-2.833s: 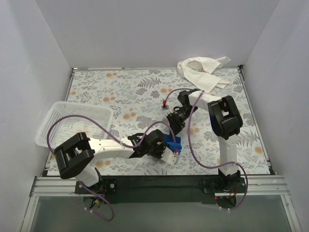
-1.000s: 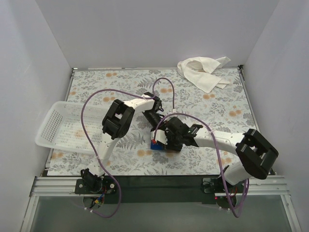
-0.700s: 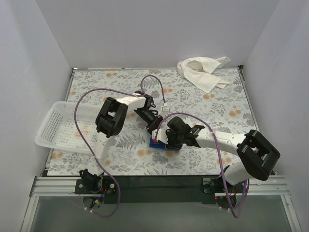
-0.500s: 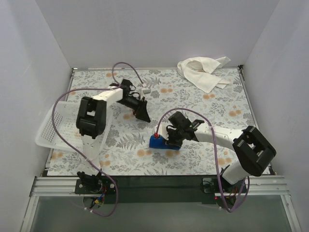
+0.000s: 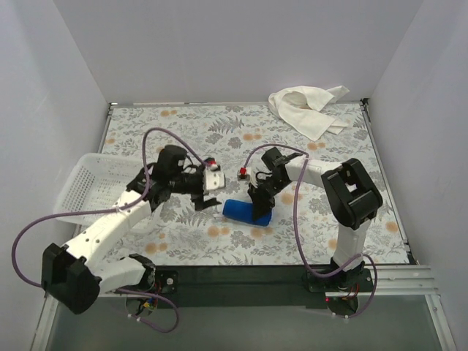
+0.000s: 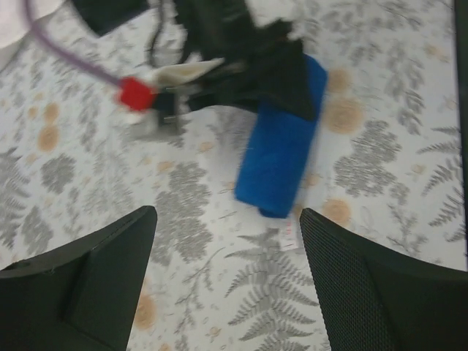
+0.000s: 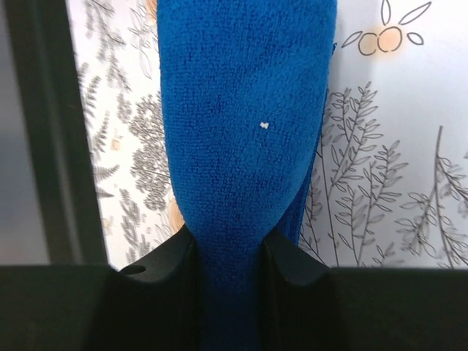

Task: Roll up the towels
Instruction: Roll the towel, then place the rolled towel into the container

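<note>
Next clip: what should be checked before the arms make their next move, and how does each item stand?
1. Blue towel rolled: ok, a compact roll lying flat.
2. Right gripper gripping: ok, jaws closed on one end of the roll.
3. Left gripper free: ok, open, apart from the roll.
4. White towel rolled: not ok, crumpled at the far right.
5. Roll's loose edge tucked: cannot tell.
</note>
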